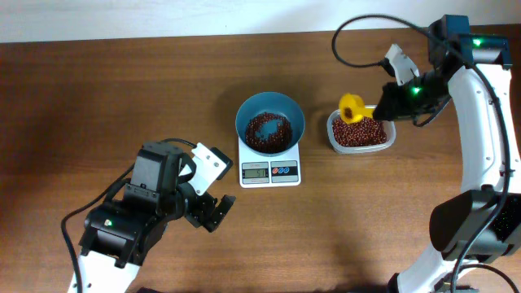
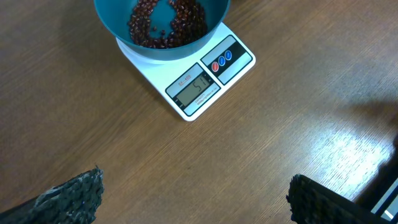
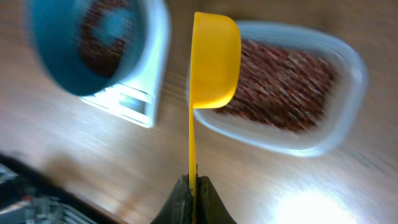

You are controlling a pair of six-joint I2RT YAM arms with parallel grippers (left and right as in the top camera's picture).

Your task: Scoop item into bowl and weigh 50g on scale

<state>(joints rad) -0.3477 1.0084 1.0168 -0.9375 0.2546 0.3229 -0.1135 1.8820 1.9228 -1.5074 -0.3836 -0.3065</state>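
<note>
The teal bowl point(image 1: 270, 122) stands on the white scale point(image 1: 270, 170) and holds dark red-brown beans point(image 1: 268, 132); the same bowl point(image 2: 163, 28) and scale point(image 2: 202, 81) fill the top of the left wrist view. More beans point(image 1: 359, 133) lie in a clear tub point(image 1: 361, 132). My right gripper point(image 3: 193, 182) is shut on the thin handle of a yellow scoop point(image 3: 214, 59), which hangs above the tub's point(image 3: 286, 93) left end, turned on its side. My left gripper point(image 2: 194, 199) is open over bare wood, short of the scale's display.
The brown wooden table point(image 1: 106, 89) runs to a white wall at the back. The right arm point(image 1: 480, 98) reaches in from the right edge with a black cable looping above it. The left arm's body point(image 1: 134, 216) sits at the lower left.
</note>
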